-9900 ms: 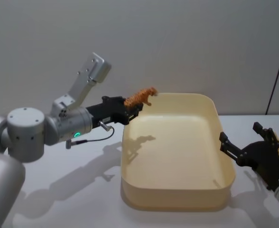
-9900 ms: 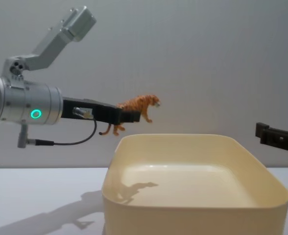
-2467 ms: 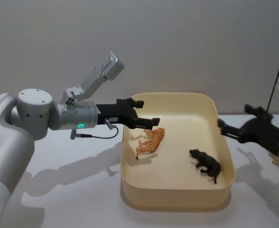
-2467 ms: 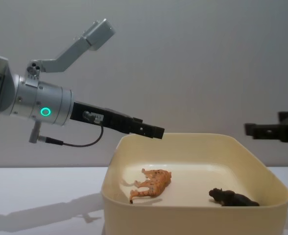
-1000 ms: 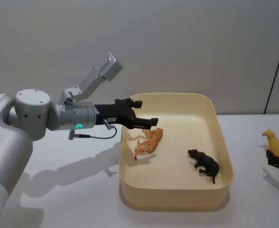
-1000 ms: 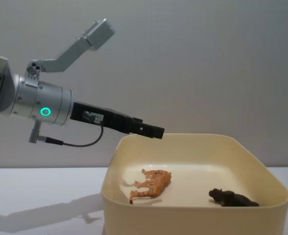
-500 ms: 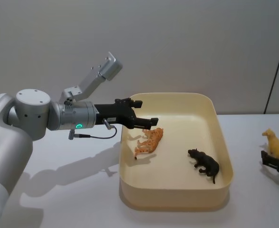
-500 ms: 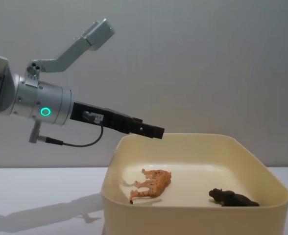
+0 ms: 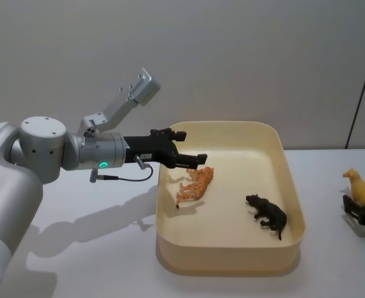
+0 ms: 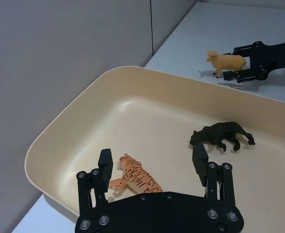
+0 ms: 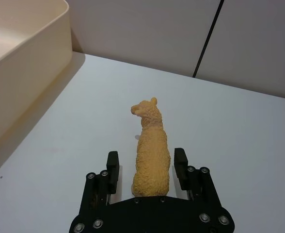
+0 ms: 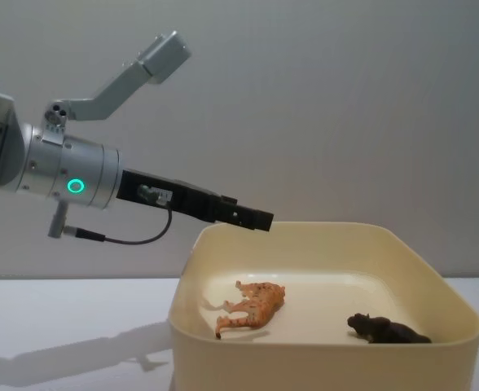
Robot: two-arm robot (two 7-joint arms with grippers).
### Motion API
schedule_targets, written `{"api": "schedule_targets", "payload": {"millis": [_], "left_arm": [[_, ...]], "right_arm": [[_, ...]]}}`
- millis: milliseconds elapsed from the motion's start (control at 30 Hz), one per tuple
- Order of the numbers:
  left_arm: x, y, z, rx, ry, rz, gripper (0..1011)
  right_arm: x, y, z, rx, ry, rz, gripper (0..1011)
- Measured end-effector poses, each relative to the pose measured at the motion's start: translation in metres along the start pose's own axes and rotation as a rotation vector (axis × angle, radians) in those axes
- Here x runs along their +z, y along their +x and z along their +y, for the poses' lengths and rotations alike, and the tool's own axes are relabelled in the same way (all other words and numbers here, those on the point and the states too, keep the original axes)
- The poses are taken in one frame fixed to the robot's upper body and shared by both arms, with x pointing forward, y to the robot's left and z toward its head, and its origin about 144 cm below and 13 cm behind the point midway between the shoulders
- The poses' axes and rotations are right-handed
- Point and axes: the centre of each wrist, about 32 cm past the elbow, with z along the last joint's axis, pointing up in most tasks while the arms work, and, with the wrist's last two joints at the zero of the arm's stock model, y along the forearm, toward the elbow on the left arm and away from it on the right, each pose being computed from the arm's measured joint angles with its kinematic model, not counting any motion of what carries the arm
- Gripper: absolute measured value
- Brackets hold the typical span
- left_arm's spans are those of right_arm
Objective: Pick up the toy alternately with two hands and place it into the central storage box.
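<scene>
Right black flat-fingered gripper (image 11: 146,167), lower centre of the right wrist view: standing wide either side of the yellow woolly toy animal (image 11: 150,148) on the white table (image 11: 239,145), pads apart from its flanks, likely lining up a grasp; large cream-yellow plastic storage tub (image 9: 232,248), centre of the head view: holding the orange striped toy tiger (image 9: 193,186) and black toy animal (image 9: 267,215), both lying down; left black gripper (image 10: 154,167): hovering wide and empty over the tub's left side, apparently waiting its turn
</scene>
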Motion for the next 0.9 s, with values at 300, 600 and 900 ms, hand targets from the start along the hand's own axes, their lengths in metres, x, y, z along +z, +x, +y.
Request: {"api": "schedule_targets", "payload": {"millis": [300,600,900], "left_arm": [[0.000,0.000,0.000,0.000,0.000,0.000,1001],[0.000,0.000,0.000,0.000,0.000,0.000,1001],[0.000,0.000,0.000,0.000,0.000,0.000,1001]], "right_arm": [[0.000,0.000,0.003,-0.002,-0.003,-0.001,425],[0.004,-0.002,0.002,0.004,0.028,-0.008,337],[0.023,-0.007,0.002,0.030,0.117,-0.013,337]]}}
